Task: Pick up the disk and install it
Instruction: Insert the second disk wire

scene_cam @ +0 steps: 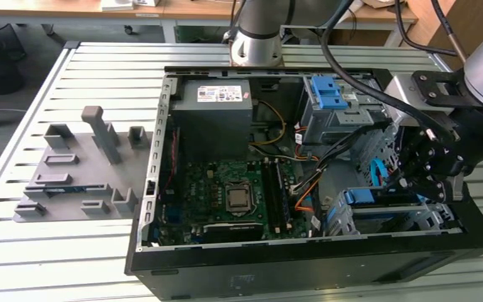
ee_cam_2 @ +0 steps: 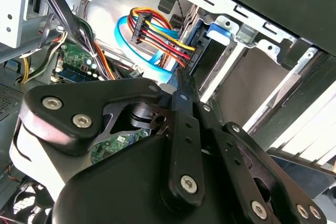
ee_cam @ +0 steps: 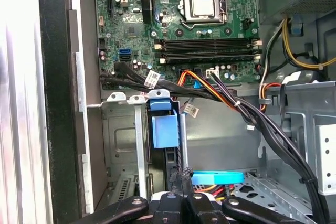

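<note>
One arm: seen in the exterior view reaching into the open case [scene_cam: 309, 251] at its right end, near the front corner.
Gripper [scene_cam: 426, 167]: lowered over the drive cage [scene_cam: 392, 214]; seen also in both wrist views [ee_cam_2: 181, 85] [ee_cam: 181, 179].
Fingers: pressed together, tips against the rear edge of the disk, nothing pinched between them as far as can be told.
Disk [ee_cam: 164, 129]: seated on edge in the cage slot, blue carrier tab showing in the first wrist view; seen in the second wrist view [ee_cam_2: 202, 51] just beyond the fingertip.
Cables: a red, yellow and black bundle [ee_cam_2: 157, 35] with a blue flat cable is seen just beside the disk's end.
Board [scene_cam: 233, 195]: laid in the middle of the case.
Power supply [scene_cam: 216, 116]: set at the case's far corner.
Grey fixture [scene_cam: 78, 170]: placed on the surface near its left edge, right beside the case.
</note>
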